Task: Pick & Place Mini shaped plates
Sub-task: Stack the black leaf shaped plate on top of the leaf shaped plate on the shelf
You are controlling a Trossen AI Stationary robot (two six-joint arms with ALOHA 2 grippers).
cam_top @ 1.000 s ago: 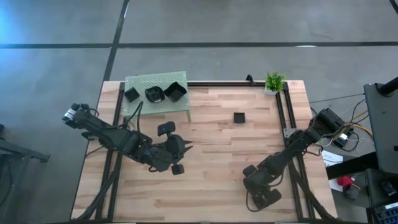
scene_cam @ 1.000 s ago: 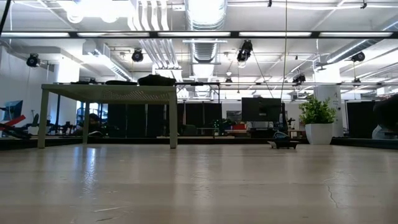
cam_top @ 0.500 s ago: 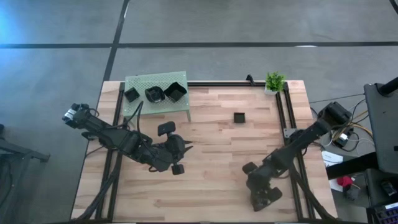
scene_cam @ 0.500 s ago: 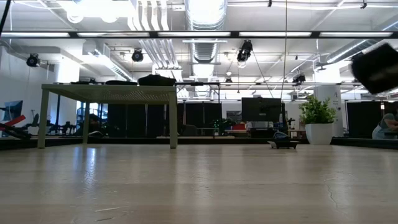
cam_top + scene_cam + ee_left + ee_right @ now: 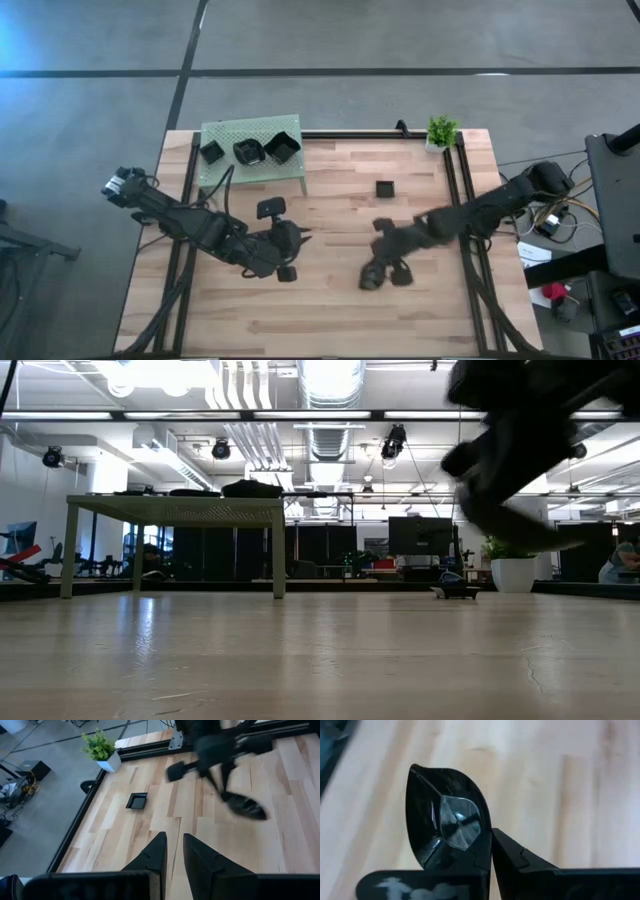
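Note:
My right gripper (image 5: 385, 270) is over the middle of the table, shut on a black leaf-shaped mini plate (image 5: 445, 815), which also shows in the left wrist view (image 5: 245, 806). A small square black dish (image 5: 384, 188) lies flat on the wood beyond it. Three more black dishes (image 5: 248, 151) sit on the green perforated platform (image 5: 225, 135) at the far left. My left gripper (image 5: 285, 258) waits to the left of the right gripper; its fingers (image 5: 155, 855) are shut with only a narrow slit between them, and they hold nothing. My right gripper pinches the leaf-shaped plate by its rim (image 5: 481, 840) at the end away from the pointed tip (image 5: 413, 768), between the two fingers (image 5: 512, 857). The fingers slant down onto it from above. The plate hangs below them, lifted clear of the table (image 5: 515, 532).
A small potted plant (image 5: 441, 131) stands at the far right corner. Black rails (image 5: 455, 180) run along the table's far and right sides. Bare wood lies between the two grippers and along the near edge (image 5: 330, 330).
My right gripper has swung from the near right part of the table toward the left and the far edge, out over the middle, and has come into the low view high above the wood. My left arm has kept still.

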